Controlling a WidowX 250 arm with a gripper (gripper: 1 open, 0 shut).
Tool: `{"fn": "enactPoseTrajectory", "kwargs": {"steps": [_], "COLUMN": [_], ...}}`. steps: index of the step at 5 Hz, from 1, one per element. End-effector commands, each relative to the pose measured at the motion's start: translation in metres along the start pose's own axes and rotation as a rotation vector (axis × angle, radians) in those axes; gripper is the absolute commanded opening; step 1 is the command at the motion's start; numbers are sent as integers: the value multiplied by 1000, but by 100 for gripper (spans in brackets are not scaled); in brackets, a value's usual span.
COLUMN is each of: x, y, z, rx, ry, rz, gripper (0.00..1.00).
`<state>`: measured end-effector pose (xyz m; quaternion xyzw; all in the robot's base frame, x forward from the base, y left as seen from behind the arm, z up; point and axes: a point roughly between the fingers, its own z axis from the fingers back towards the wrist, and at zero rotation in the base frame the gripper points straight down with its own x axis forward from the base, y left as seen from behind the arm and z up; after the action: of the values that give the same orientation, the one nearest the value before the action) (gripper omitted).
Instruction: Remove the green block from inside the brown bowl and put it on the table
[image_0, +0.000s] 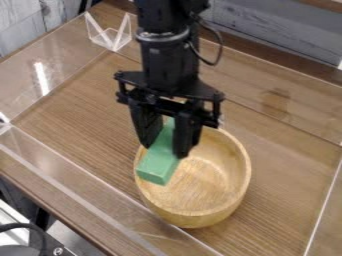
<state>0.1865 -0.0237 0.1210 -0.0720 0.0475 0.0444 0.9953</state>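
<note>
The green block (159, 163) hangs tilted between the black fingers of my gripper (168, 148), which is shut on its upper end. Its lower end sits over the left rim of the brown bowl (221, 192), lifted off the bowl's floor. The gripper points straight down from the black arm above the bowl's left half. The table (80, 110) is wood-grain and spreads out around the bowl.
Low clear acrylic walls (54, 175) run along the table's front and left edges. A clear acrylic stand (110, 33) sits at the back left. A dark shelf edge shows at the lower left corner.
</note>
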Motion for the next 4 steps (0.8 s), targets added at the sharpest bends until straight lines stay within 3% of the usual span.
{"fn": "enactPoseTrajectory", "kwargs": {"steps": [1, 4], "x": [7, 11], "y": [11, 40], "z": [17, 10], "rx": [5, 32], "ry": [-75, -115], "rz": [-11, -18], "gripper": [0, 0]}}
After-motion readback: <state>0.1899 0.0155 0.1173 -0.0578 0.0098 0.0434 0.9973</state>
